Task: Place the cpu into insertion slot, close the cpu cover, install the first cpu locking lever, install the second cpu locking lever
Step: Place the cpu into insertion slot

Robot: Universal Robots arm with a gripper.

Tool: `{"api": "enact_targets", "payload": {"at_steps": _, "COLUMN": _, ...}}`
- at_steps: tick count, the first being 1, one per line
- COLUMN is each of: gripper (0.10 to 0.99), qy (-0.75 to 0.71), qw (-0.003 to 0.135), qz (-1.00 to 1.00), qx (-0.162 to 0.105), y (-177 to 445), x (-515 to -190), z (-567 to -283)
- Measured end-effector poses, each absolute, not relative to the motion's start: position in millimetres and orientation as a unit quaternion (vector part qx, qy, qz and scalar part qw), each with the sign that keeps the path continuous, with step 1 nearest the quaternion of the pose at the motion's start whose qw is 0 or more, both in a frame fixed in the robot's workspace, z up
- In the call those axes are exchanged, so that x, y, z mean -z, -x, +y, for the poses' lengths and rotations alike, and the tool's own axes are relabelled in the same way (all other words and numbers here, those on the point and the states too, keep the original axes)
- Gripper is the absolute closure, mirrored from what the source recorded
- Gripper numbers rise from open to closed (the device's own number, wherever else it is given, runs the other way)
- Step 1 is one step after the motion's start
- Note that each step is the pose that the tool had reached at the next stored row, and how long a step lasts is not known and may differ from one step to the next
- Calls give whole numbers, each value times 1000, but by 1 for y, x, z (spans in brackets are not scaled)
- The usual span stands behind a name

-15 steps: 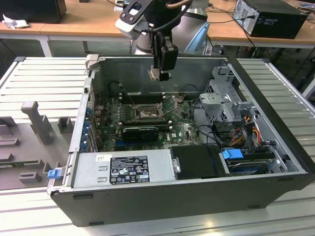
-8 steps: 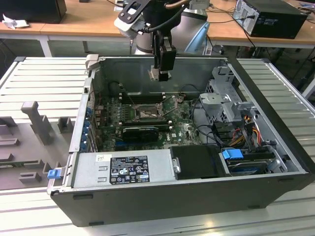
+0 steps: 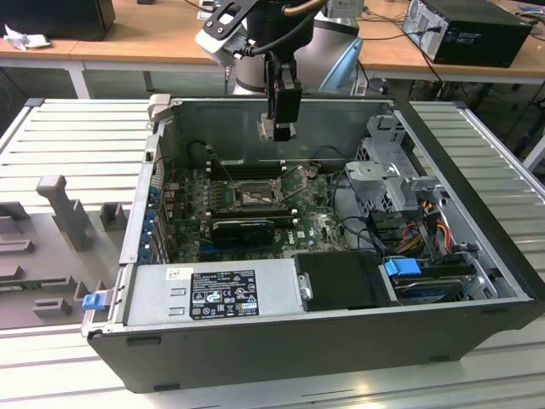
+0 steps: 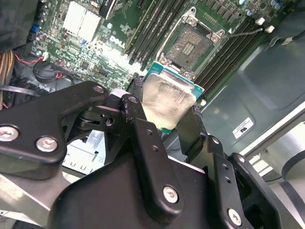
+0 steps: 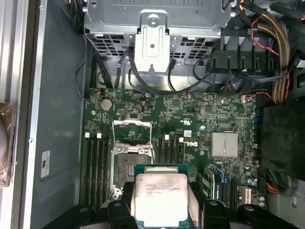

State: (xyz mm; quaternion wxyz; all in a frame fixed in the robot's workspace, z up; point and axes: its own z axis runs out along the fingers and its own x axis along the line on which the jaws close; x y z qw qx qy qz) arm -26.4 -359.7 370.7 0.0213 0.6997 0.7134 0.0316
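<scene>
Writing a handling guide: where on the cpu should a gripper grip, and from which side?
By two opposite edges, from the metal-top side, as the gripper holds it: the cpu is flat and square, leaving its underside free for the insertion slot.

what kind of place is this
Probably a robotics lab or workshop: an opened computer case lies on a slatted metal table, wooden desks stand behind, and the gripper holds the cpu over the motherboard.
</scene>
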Motion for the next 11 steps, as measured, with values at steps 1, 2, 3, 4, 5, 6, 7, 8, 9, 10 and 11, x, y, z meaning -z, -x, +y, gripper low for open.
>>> {"api": "enact_targets", "payload": {"at_steps": 1, "gripper": 557, "qy": -703, "qw": 21, "qz": 710, "qx": -31, "y": 26, "x": -371, "z": -360}}
{"api": "enact_targets", "payload": {"at_steps": 2, "gripper": 557, "qy": -707, "qw": 22, "qz": 706, "qx": -31, "y": 26, "x": -371, "z": -360}}
{"api": "enact_targets", "payload": {"at_steps": 3, "gripper": 557, "qy": -709, "qw": 22, "qz": 704, "qx": -31, "y": 26, "x": -371, "z": -360}}
{"api": "enact_targets", "payload": {"at_steps": 4, "gripper": 557, "qy": -711, "qw": 22, "qz": 702, "qx": -31, "y": 26, "x": -371, "z": -360}}
{"api": "enact_targets", "payload": {"at_steps": 5, "gripper": 557, "qy": -713, "qw": 22, "qz": 700, "qx": -31, "y": 26, "x": -371, "z": -360}}
{"api": "enact_targets", "payload": {"at_steps": 6, "gripper": 557, "qy": -715, "qw": 22, "qz": 698, "qx": -31, "y": 26, "x": -371, "z": -360}}
{"api": "enact_targets", "payload": {"at_steps": 7, "gripper": 557, "qy": -717, "qw": 22, "qz": 696, "qx": -31, "y": 26, "x": -370, "z": -360}}
{"api": "enact_targets", "payload": {"at_steps": 8, "gripper": 557, "qy": -719, "qw": 22, "qz": 694, "qx": -31, "y": 26, "x": -370, "z": -360}}
{"api": "enact_targets", "payload": {"at_steps": 9, "gripper": 557, "qy": -723, "qw": 22, "qz": 690, "qx": -31, "y": 26, "x": -370, "z": -360}}
{"api": "enact_targets", "payload": {"at_steps": 10, "gripper": 557, "qy": -726, "qw": 22, "qz": 686, "qx": -31, "y": 26, "x": -370, "z": -360}}
{"api": "enact_targets", "payload": {"at_steps": 11, "gripper": 557, "qy": -729, "qw": 23, "qz": 684, "qx": -31, "y": 26, "x": -370, "z": -360}}
